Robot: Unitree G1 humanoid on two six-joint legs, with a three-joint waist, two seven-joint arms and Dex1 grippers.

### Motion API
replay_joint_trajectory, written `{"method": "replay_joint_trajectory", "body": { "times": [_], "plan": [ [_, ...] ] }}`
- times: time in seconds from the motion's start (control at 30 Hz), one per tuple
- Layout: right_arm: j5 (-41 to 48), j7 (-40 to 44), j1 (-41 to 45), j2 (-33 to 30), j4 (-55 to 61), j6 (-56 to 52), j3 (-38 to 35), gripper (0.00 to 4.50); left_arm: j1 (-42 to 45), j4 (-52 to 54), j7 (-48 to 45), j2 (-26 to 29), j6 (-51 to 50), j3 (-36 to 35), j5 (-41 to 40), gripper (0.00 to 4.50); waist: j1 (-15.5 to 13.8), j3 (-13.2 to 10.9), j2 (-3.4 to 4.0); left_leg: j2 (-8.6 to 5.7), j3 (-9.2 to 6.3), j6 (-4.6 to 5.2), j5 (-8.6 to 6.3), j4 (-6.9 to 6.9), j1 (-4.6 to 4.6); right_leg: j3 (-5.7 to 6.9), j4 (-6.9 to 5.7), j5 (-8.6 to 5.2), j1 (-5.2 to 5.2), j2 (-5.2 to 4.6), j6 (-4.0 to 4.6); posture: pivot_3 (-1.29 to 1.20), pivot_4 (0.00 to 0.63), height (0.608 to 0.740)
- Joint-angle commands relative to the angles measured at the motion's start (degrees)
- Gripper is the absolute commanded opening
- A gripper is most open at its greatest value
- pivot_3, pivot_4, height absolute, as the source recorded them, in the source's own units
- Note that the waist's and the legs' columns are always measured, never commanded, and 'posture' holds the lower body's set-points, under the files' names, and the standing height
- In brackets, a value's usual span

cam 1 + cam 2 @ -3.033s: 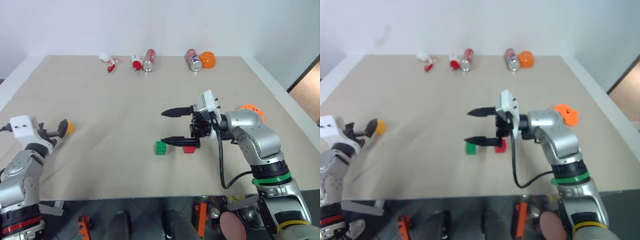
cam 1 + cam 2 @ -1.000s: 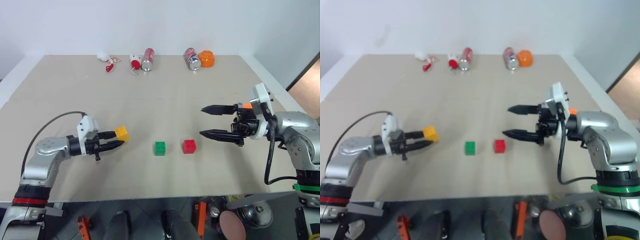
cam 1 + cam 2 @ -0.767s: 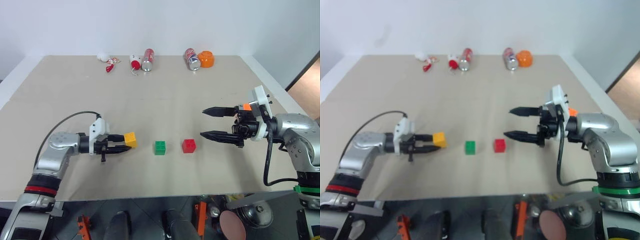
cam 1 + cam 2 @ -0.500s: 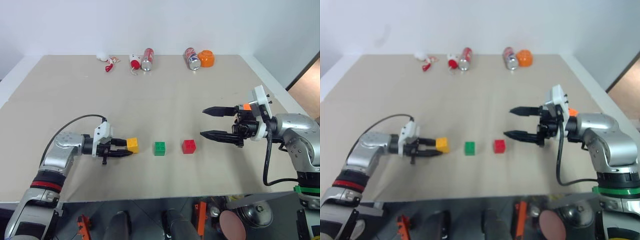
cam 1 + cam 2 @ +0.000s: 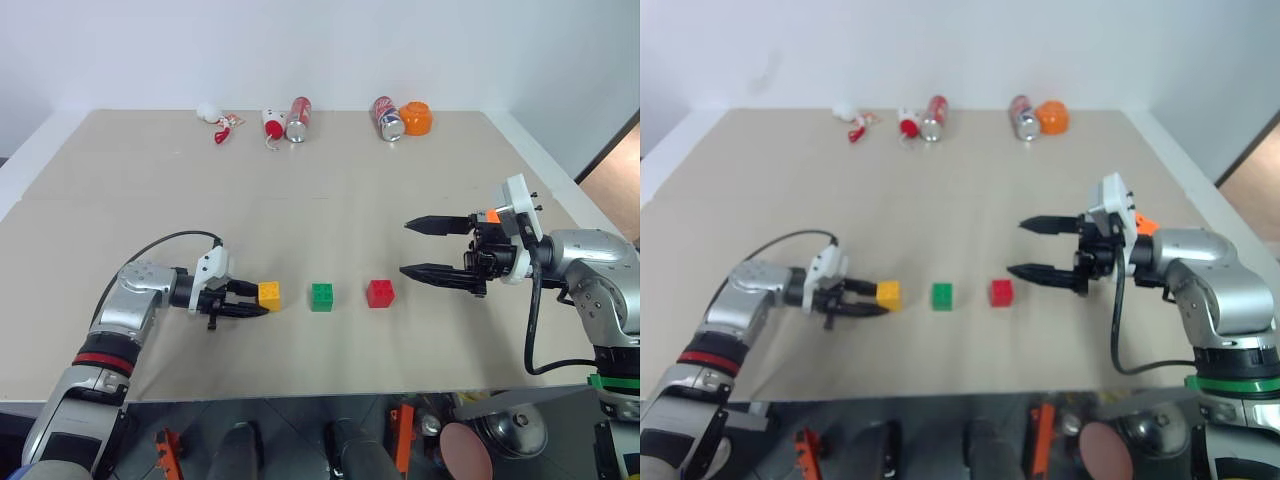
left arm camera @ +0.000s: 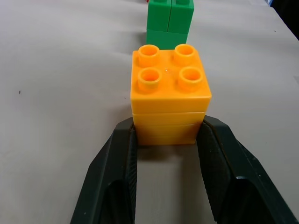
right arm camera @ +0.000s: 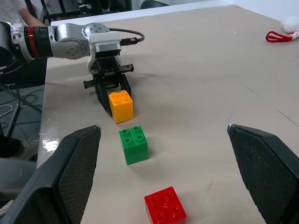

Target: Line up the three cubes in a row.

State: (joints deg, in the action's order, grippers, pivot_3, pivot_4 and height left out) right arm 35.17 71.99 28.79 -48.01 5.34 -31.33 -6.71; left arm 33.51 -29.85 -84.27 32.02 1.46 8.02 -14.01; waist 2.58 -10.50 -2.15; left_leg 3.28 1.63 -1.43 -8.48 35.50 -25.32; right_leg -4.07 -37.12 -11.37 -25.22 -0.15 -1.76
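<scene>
Three studded cubes stand in a line on the beige table [image 5: 330,200]: a yellow-orange cube [image 5: 269,294] on the left, a green cube [image 5: 321,296] in the middle, a red cube [image 5: 380,293] on the right. My left gripper [image 5: 256,301] is shut on the yellow-orange cube [image 6: 169,93], which sits low at the table surface just left of the green cube [image 6: 170,21]. My right gripper [image 5: 413,248] hangs open to the right of the red cube, above the table, with nothing between its fingers.
Along the table's far edge lie two cans [image 5: 298,119] [image 5: 386,118], an orange round thing [image 5: 415,118], and small red and white items [image 5: 222,127]. A flat orange toy [image 5: 1145,224] sits behind my right wrist.
My left gripper has carried the yellow-orange cube to the right and down, from left of the row to a spot just beside the green cube. The right gripper moved to the right.
</scene>
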Motion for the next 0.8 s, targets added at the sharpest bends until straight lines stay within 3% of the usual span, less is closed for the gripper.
{"method": "replay_joint_trajectory", "body": {
  "times": [0.03, 0.5, 0.57, 0.6, 0.63, 0.77, 0.8],
  "plan": [
    [0.4, -0.2, -0.1, -0.5, 2.1, 0.5, -0.8, 4.5, 0.7, 1.1, -0.9, -0.7, 0.2, 0.3, -0.2, 1.27, 0.0, 0.0, 0.0, 0.0, 0.0, 0.0, 0.0, 0.0, 0.0, 0.0, 0.0, 0.0, 0.0, 0.0, 0.0, 0.0, 0.15, 0.74],
    [-0.4, -0.1, 1.0, -0.3, 1.0, 0.9, -0.1, 4.5, 1.5, -3.3, -2.1, -0.3, 4.7, 0.3, 1.5, 1.27, 0.0, 0.0, 0.0, 0.0, -0.01, 0.0, 0.0, -0.01, 0.0, 0.0, -0.01, 0.0, 0.0, 0.01, 0.0, 0.0, 0.15, 0.74],
    [-0.4, 0.0, 1.0, -0.3, 0.9, 0.9, -0.2, 4.5, 1.9, -4.7, -1.9, -0.4, 6.1, 0.2, 1.9, 2.27, 0.0, 0.0, 0.0, 0.0, -0.01, 0.0, 0.0, -0.01, 0.01, 0.0, -0.01, 0.0, 0.0, 0.01, 0.0, 0.0, 0.15, 0.74],
    [-0.4, 0.0, 1.0, -0.3, 0.9, 0.9, -0.2, 4.5, 2.2, -5.5, -1.9, -0.5, 6.8, 0.1, 2.1, 2.37, 0.0, 0.0, 0.01, 0.0, -0.01, 0.0, 0.0, -0.01, 0.01, 0.0, -0.01, 0.0, 0.0, 0.02, 0.0, 0.0, 0.15, 0.74],
    [-0.4, 0.1, 1.0, -0.3, 0.9, 0.8, -0.2, 4.5, 2.5, -6.3, -1.8, -0.5, 7.5, 0.0, 2.3, 2.88, 0.0, 0.0, 0.02, 0.0, -0.01, 0.0, 0.0, -0.01, 0.02, 0.0, -0.02, 0.0, 0.02, 0.02, 0.0, 0.0, 0.15, 0.74],
    [-0.5, 0.2, 1.1, -0.4, 0.7, 0.9, -0.2, 4.5, 3.1, -8.9, -0.8, -0.4, 10.6, -0.6, 2.9, 4.15, -0.1, 0.0, 0.05, 0.0, -0.01, 0.04, 0.02, 0.0, 0.07, 0.01, -0.02, 0.0, 0.1, 0.0, 0.0, 0.0, 0.15, 0.74],
    [-0.5, 0.2, 1.2, -0.4, 0.6, 0.9, -0.2, 4.5, 3.2, -9.4, -0.6, -0.4, 10.9, -0.7, 3.0, 4.15, -0.1, 0.0, 0.04, -0.01, -0.01, 0.08, 0.06, 0.0, 0.08, 0.01, -0.02, 0.01, 0.1, -0.01, 0.0, 0.0, 0.15, 0.74]
  ]
}}
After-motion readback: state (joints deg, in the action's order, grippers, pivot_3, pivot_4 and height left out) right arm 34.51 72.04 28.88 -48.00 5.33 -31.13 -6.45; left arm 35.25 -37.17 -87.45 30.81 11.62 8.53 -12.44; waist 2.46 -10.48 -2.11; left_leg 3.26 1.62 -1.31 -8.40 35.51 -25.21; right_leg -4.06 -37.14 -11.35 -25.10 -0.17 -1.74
